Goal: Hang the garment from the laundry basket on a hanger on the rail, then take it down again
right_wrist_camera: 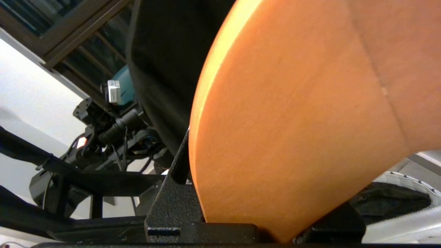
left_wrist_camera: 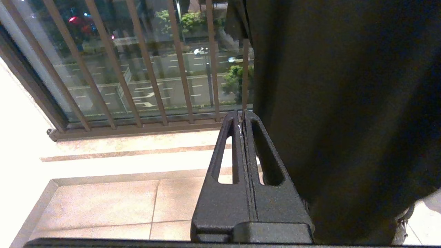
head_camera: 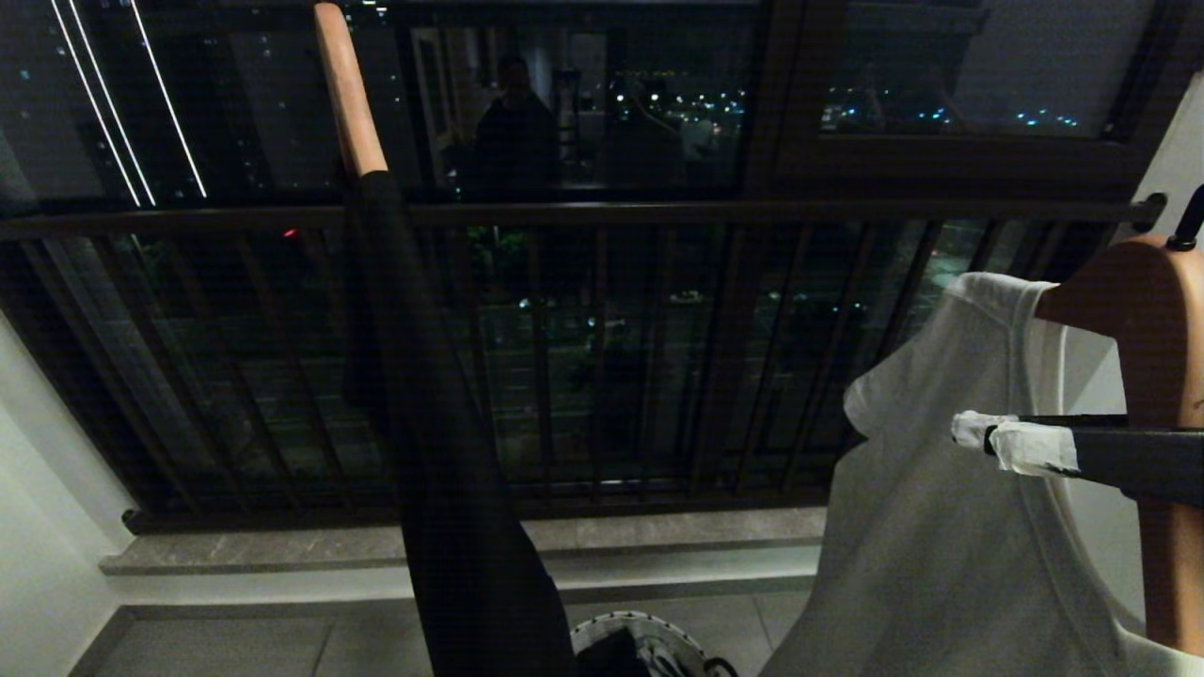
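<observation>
Head view: a smooth wooden hanger (head_camera: 1143, 310) with a rounded, broad shoulder stands at 3 o'clock, a white, thin knit garment (head_camera: 931, 508) draped over its arm and falling in soft folds toward 5 o'clock. The right hand (head_camera: 1021, 442), black with white tape wrapped round its fingertips, reaches in from the right edge across the hanger. A second wooden hanger (head_camera: 348, 94) slants from 11 o'clock, carrying a long black garment (head_camera: 451, 470) that hangs down to 6 o'clock. At the bottom edge the laundry basket (head_camera: 632, 625) shows its pale ribbed rim, dark cloth inside. Dark brown window-guard bars (head_camera: 602, 357) and a grey stone sill (head_camera: 658, 536) fill the background. No writing can be read anywhere.

Left wrist view: the left hand (left_wrist_camera: 243, 115), of rough black cast metal with slotted fingers, is clenched on nothing, its fingers pressed together. The matte black garment (left_wrist_camera: 344, 103) hangs just beside it, from 12 to 5 o'clock. Beige floor tiles (left_wrist_camera: 103, 203) lie below.

Right wrist view: the right hand (right_wrist_camera: 255, 220) grasps the wooden hanger (right_wrist_camera: 296, 120), whose smooth orange-brown curved body fills the gap between its black textured fingers (right_wrist_camera: 175, 203). The basket's ribbed rim (right_wrist_camera: 410, 179) shows at 4 o'clock.
</observation>
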`<state>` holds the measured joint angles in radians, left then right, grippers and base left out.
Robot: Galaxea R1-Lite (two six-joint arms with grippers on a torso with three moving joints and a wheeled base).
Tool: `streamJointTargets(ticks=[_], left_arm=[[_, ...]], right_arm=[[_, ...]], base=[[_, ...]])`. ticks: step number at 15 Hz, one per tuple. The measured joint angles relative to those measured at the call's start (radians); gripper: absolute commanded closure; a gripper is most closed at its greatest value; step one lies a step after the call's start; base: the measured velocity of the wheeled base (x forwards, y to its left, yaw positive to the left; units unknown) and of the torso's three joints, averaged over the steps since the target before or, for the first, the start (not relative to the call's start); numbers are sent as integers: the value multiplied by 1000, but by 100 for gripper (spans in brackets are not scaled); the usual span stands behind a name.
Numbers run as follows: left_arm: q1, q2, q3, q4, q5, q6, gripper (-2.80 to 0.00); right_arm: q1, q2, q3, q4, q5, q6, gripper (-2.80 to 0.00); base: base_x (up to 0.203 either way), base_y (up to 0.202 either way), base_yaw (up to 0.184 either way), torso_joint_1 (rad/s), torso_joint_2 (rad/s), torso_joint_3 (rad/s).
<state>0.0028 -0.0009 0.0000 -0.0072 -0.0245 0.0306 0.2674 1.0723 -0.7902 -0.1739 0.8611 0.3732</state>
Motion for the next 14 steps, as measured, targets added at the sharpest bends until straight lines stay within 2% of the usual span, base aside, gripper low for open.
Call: streamJointTargets(ticks=[5,14], left_arm=[[0,0,0,0,0,0,0],[0,0,0,0,0,0,0]], right_arm=[[-18,0,-16,6,0,0,0],[-19,-72,-12,72,1,-2,0]], base=[[0,0,0,-147,368,222],[0,0,0,-189,539,342]])
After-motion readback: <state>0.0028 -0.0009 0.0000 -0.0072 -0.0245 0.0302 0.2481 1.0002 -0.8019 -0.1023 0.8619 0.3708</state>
